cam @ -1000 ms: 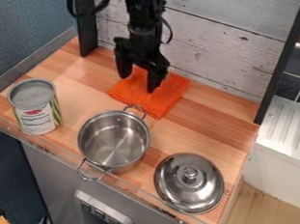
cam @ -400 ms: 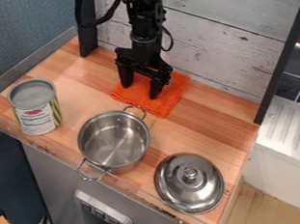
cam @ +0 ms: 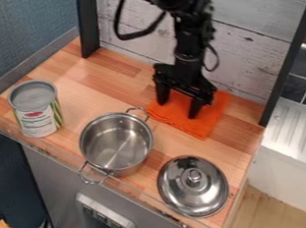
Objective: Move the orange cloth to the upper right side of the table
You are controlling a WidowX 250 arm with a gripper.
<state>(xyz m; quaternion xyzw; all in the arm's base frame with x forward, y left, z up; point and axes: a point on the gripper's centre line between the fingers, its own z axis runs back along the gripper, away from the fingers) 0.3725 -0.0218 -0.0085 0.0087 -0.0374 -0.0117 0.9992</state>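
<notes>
So the cloth (cam: 207, 123) is lying towards the upper right of the worktop (cam: 102, 75), up past the pot (cam: 116, 143) and lid (cam: 193, 187). Gripper (cam: 178, 109) is right over it, jaws spread pretty wide, tips down at the fabric.

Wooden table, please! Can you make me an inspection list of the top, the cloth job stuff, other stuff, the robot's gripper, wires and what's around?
Surface: wooden table, striped in lighter and darker brown.
Job's things: orange cloth, spread out near the back, right of the middle.
Clutter: metal pot, no lid on; lid beside it, knob up; can upright at left.
Gripper: black gripper, fingers apart, at the cloth.
Cables: black cable looping beside the arm.
Surroundings: whitish plank wall behind.
</notes>
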